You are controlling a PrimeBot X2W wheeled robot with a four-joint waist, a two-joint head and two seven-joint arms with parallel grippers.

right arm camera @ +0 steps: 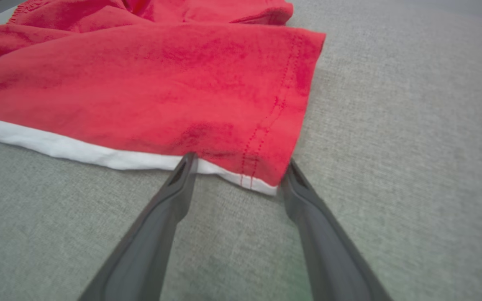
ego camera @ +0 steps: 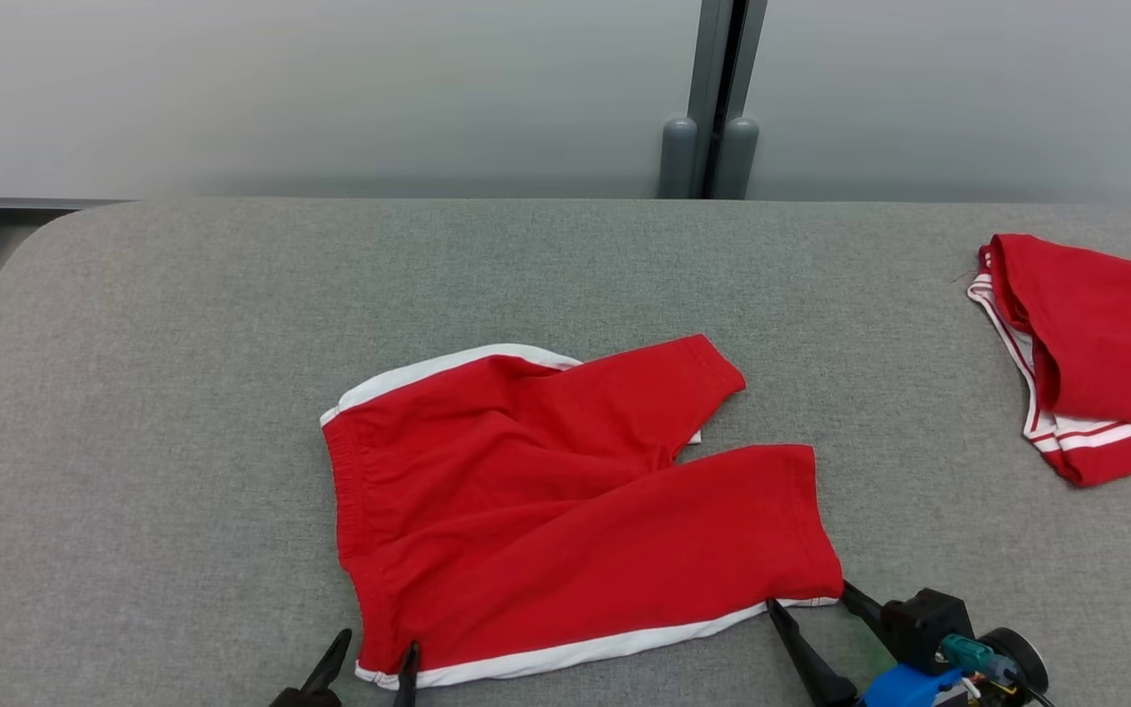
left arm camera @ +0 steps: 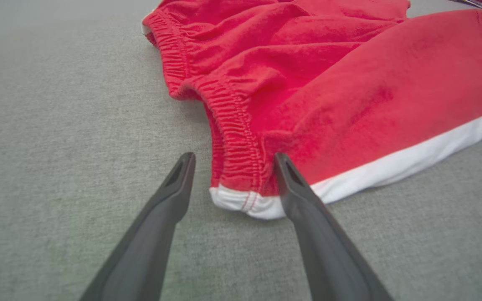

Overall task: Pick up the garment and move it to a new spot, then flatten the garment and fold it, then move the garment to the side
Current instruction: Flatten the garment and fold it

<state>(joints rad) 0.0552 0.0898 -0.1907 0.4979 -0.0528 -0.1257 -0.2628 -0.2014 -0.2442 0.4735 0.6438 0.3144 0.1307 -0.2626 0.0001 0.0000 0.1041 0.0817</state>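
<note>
The garment (ego camera: 565,501), red shorts with white side stripes, lies spread on the grey table (ego camera: 183,393), waistband to the left and legs to the right. My left gripper (ego camera: 377,656) is open at the near waistband corner (left arm camera: 241,196), one finger on each side of it. My right gripper (ego camera: 809,599) is open at the near leg's hem corner (right arm camera: 257,175), its fingertips (right arm camera: 188,165) touching the cloth's edge. Neither holds the cloth.
A second red garment (ego camera: 1096,353) with white stripes lies at the table's right edge. A grey post (ego camera: 718,98) stands behind the table's far edge against a pale wall. Bare grey surface lies left of and behind the shorts.
</note>
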